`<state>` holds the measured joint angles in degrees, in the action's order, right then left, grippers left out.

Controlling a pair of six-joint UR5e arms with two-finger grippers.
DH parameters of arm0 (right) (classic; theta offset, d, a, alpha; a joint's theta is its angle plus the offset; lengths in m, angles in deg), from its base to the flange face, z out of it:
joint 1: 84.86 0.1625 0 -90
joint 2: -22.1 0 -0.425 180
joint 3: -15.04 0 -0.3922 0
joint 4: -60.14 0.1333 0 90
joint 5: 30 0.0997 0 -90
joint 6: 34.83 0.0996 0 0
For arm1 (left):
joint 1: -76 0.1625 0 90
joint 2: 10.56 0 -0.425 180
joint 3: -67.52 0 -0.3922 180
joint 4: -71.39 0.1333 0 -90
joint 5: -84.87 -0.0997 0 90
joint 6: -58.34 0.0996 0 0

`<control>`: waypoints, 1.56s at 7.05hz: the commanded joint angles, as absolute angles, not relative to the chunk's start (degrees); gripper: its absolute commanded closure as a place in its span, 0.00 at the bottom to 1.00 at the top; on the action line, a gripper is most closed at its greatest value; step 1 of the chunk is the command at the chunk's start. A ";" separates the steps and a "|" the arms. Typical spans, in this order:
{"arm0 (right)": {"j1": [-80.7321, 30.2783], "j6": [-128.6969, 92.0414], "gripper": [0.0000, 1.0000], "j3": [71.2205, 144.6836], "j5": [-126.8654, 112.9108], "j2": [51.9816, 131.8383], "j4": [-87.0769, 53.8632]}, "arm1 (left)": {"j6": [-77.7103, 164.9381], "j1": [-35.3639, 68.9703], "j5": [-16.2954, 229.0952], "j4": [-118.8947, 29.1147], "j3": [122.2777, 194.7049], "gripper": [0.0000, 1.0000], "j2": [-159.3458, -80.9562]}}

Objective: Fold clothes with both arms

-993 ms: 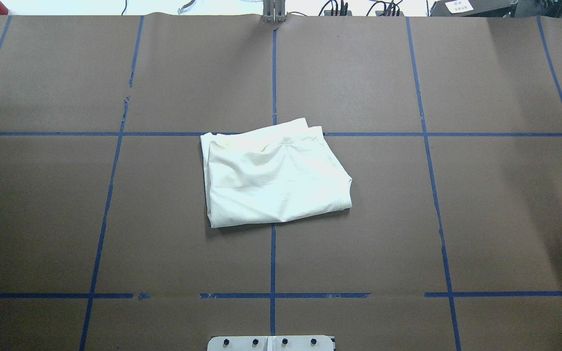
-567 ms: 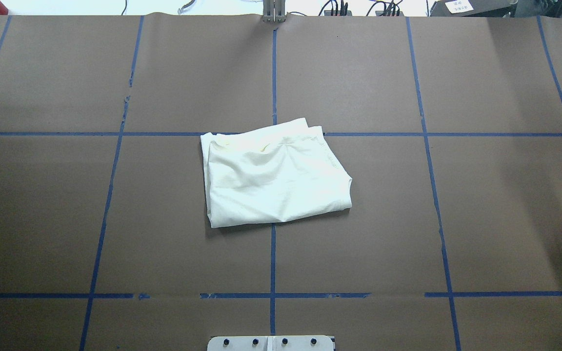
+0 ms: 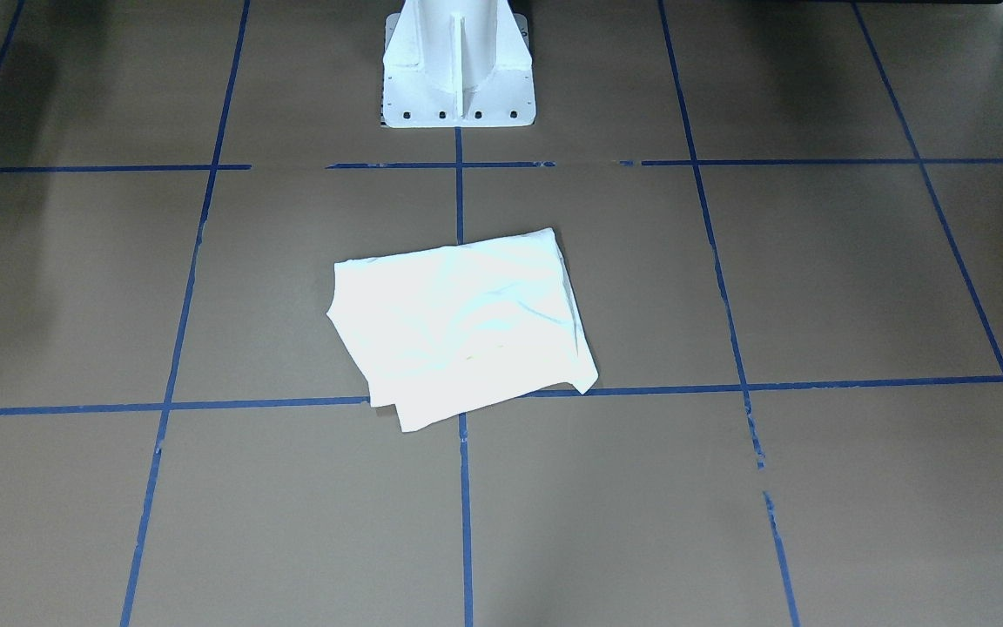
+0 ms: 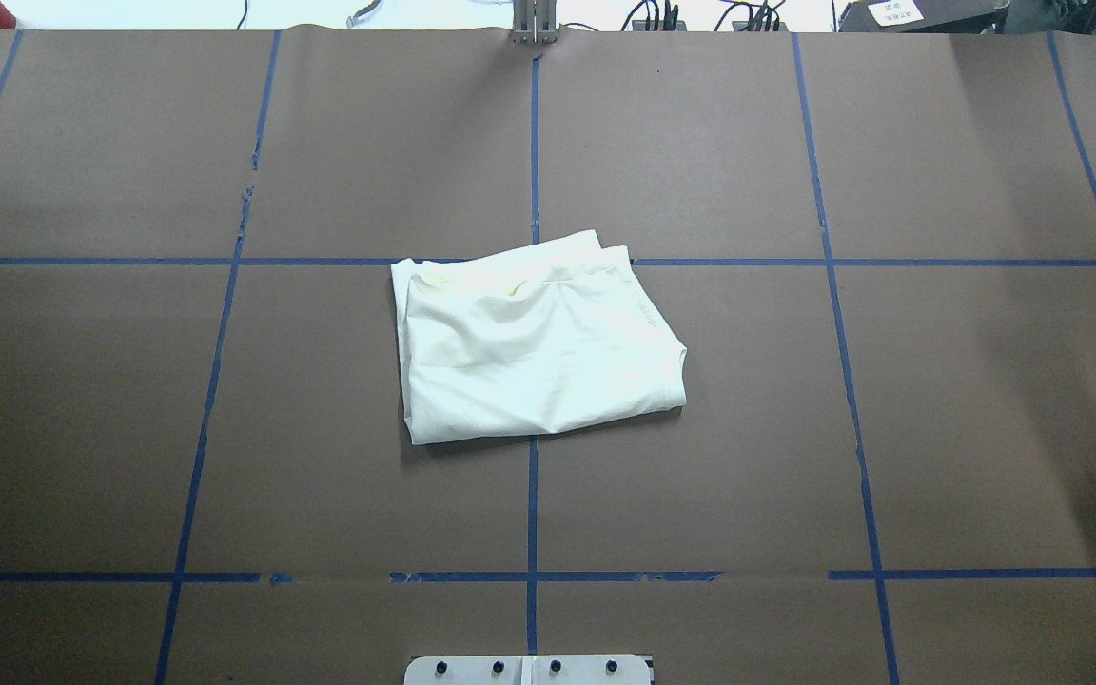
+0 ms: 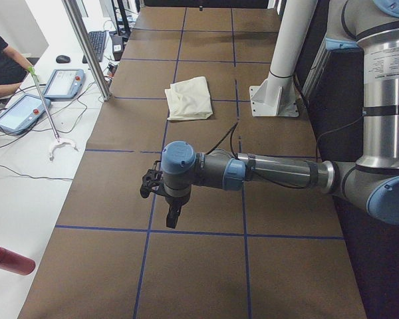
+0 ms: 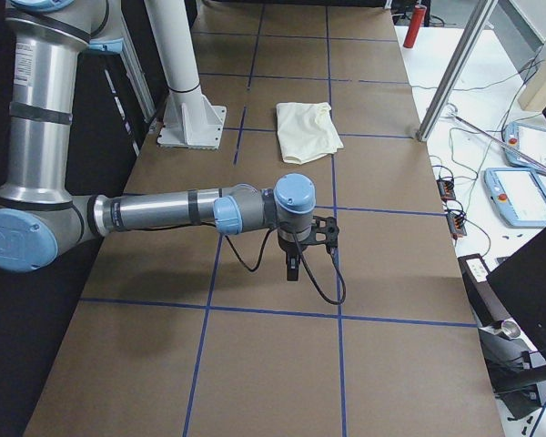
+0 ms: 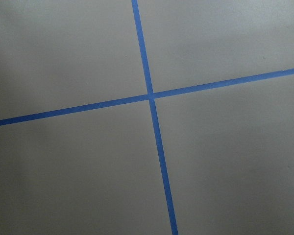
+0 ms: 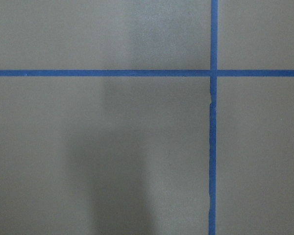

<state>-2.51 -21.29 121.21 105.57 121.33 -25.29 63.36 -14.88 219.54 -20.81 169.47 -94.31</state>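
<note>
The cream-white shirt [image 4: 538, 342] lies folded into a rough rectangle at the table's middle, plain pale side up, its print hidden. It also shows in the front view [image 3: 462, 326] and both side views [image 5: 189, 98] [image 6: 308, 130]. No arm touches it. My left gripper [image 5: 173, 216] hangs over the table's left end, far from the shirt, pointing down. My right gripper [image 6: 292, 271] hangs over the right end, also far from it. I cannot tell whether either is open or shut. Both wrist views show only brown table and blue tape.
The white pedestal base [image 3: 458, 78] stands at the robot's edge of the table. Blue tape lines [image 4: 533, 514] grid the brown surface. Teach pendants [image 5: 20, 109] [image 6: 526, 196], a red bottle [image 5: 10, 259] and an operator [image 5: 0, 60] are off the table's far side.
</note>
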 commanded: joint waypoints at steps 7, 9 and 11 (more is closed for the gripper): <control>-2.42 -28.49 0.00 119.81 105.27 121.16 -26.17 | 63.27 -14.70 219.25 -20.28 168.16 0.00 -95.10; -1.19 -32.88 0.00 118.76 104.57 121.07 -26.26 | 63.27 -14.62 219.25 -19.15 168.16 0.00 -95.37; -1.27 -34.91 0.00 118.67 101.84 121.24 -26.34 | 63.35 -14.70 219.34 -14.93 169.30 0.00 -96.07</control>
